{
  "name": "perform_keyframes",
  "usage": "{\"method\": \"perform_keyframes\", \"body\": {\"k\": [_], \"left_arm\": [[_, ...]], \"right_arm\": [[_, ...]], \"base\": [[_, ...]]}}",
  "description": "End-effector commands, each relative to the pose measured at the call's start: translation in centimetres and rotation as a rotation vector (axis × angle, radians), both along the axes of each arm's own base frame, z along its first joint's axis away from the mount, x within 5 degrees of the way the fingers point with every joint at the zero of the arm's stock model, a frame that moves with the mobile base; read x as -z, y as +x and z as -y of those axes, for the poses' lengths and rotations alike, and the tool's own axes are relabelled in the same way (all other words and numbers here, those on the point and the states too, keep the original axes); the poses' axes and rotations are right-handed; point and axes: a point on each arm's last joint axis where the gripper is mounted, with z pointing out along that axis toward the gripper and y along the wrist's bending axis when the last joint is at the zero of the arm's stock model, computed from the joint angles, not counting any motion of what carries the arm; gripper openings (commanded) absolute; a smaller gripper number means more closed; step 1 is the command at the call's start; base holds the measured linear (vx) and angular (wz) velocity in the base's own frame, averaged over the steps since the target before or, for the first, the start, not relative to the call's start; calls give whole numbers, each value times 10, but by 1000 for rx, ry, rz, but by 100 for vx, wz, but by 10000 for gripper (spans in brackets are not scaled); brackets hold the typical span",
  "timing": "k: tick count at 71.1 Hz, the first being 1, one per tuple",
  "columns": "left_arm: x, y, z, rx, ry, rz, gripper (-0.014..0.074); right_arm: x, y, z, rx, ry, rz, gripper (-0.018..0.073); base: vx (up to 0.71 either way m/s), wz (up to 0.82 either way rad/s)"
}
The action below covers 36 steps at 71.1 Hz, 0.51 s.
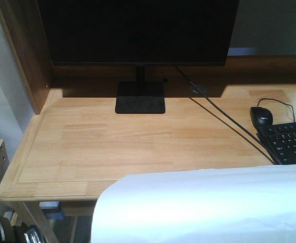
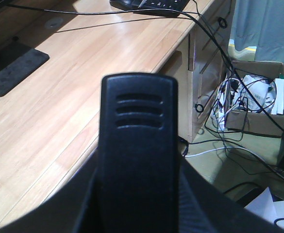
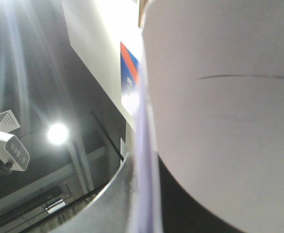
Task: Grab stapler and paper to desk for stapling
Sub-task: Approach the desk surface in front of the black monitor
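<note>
My left gripper (image 2: 138, 206) is shut on the black stapler (image 2: 137, 141), whose ribbed end points forward. I hold it above the front edge of the wooden desk (image 2: 54, 126). The white paper (image 1: 203, 207) fills the lower right of the front view, held up in front of the desk (image 1: 112, 142) and hiding its front right edge. In the right wrist view the paper (image 3: 219, 97) is seen edge-on and bent over, with my right gripper (image 3: 149, 204) shut on its edge. That camera faces the ceiling. No gripper shows in the front view.
A monitor (image 1: 137, 30) on a black stand (image 1: 140, 104) is at the back of the desk. A black mouse (image 1: 261, 116), a keyboard (image 1: 289, 142) and a cable (image 1: 223, 116) lie at the right. A cardboard box (image 2: 258, 97) and tangled cables sit on the floor.
</note>
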Motion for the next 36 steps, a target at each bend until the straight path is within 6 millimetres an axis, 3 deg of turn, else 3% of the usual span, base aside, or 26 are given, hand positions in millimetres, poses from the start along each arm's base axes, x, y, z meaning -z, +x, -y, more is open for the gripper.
{"method": "perform_keyframes", "body": {"k": [1, 36], "left_arm": [[-17, 4, 2, -31, -103, 62, -6], [-17, 4, 2, -31, -103, 62, -6]], "right_arm": [[-1, -1, 1, -7, 21, 21, -8], [-1, -1, 1, -7, 21, 21, -8]], "base": [[7, 1], [5, 1]]}}
